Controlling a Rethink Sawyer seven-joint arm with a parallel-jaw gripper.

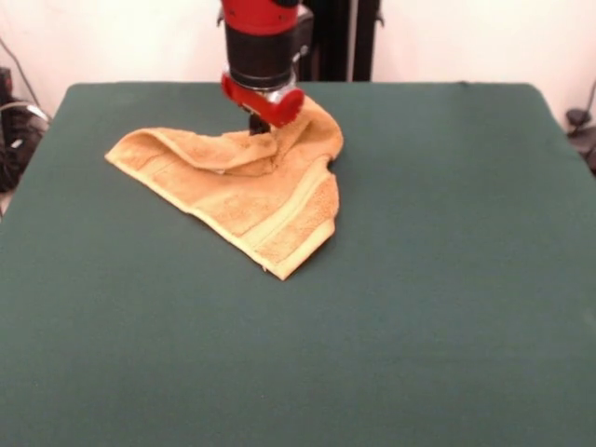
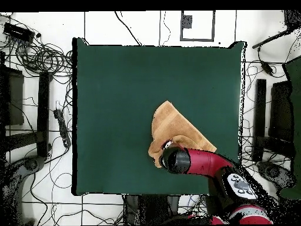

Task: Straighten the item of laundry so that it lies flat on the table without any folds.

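Over rumpled towel (image 1: 244, 191), lowered hand (image 1: 260, 124).

The arm (image 1: 265, 37) is glossy red with a black cylindrical wrist band, a red flange beneath, and a grey round control panel (image 2: 241, 185) near its base.

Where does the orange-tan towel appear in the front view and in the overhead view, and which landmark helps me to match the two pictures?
Front view: the towel lies crumpled on the green table, upper left of centre.
Overhead view: the towel lies right of centre, toward the bottom edge of the table.
Shared landmark: the red arm's tool meets the towel's bunched part; in the overhead view the arm hides it.
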